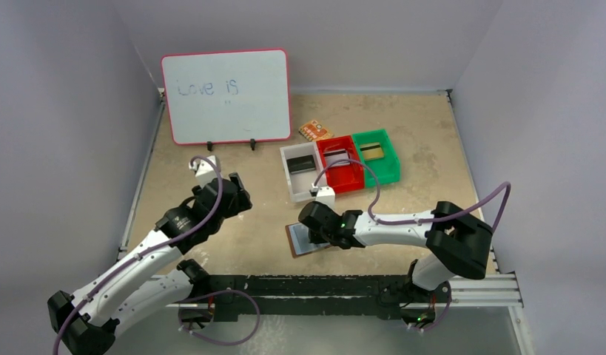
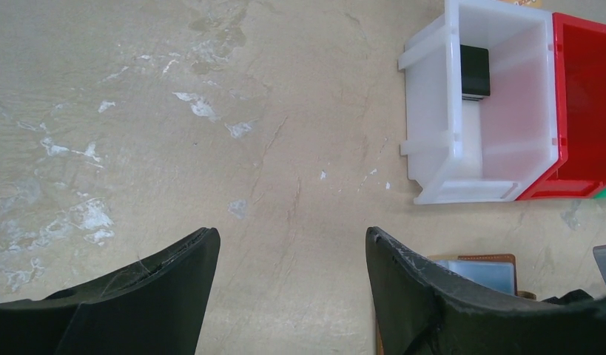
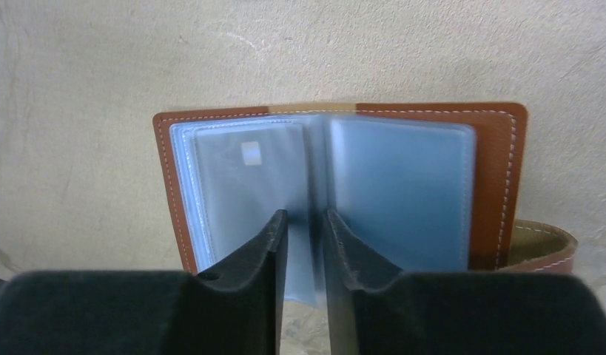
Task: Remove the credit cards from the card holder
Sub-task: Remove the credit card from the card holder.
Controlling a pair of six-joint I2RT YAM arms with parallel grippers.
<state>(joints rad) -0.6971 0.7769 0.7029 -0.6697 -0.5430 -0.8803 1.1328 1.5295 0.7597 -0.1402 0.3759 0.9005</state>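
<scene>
The brown card holder (image 1: 298,242) lies open on the table in front of the right arm, its pale blue clear pockets facing up. In the right wrist view the card holder (image 3: 499,177) takes up the middle of the frame, and a greyish card (image 3: 248,170) shows inside the left pocket. My right gripper (image 3: 307,214) sits over the middle fold. Its jaws stand a narrow gap apart around an upright, blurred pocket leaf. My left gripper (image 2: 292,237) is wide open and empty above bare table, left of the holder (image 2: 473,259). A black card (image 2: 475,70) lies in the white bin.
White bin (image 1: 291,177), red bin (image 1: 348,181) and green bin (image 1: 390,171) stand in a row behind the holder, each with a card inside. An orange patterned packet (image 1: 313,130) lies behind them. A whiteboard (image 1: 226,96) stands at the back left.
</scene>
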